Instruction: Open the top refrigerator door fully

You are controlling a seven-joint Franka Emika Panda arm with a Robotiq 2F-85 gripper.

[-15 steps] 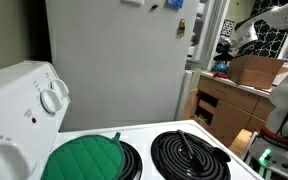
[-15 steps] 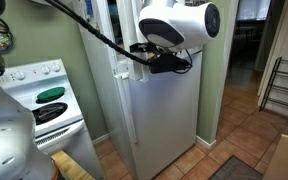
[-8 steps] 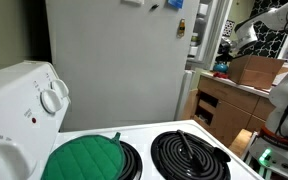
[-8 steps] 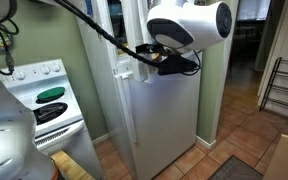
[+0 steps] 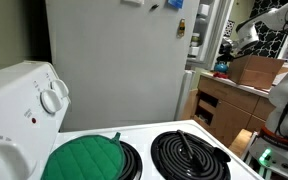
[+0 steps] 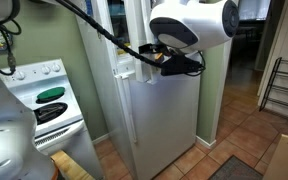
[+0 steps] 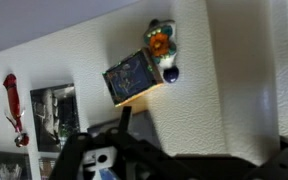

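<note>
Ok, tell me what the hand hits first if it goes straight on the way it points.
Probably the white fridge panel, near the blue card magnet; it fills the wrist view ahead of the hand. Depth is unclear, so how close it is cannot be told.

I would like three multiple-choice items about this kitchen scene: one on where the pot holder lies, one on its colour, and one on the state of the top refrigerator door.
1. Where does the pot holder lie?
A) on a coil burner of the stove
B) on a wall hook
C) in a drawer

2. What colour is the pot holder?
A) red
B) green
C) yellow

3. How does the top refrigerator door stand?
A) shut flush
B) taken off
C) open

Answers:
1 A: it covers most of one burner, whose black coil shows at its edge.
2 B: its quilted cloth is plainly green.
3 C: its inner racks show past the fridge's side wall.
</note>
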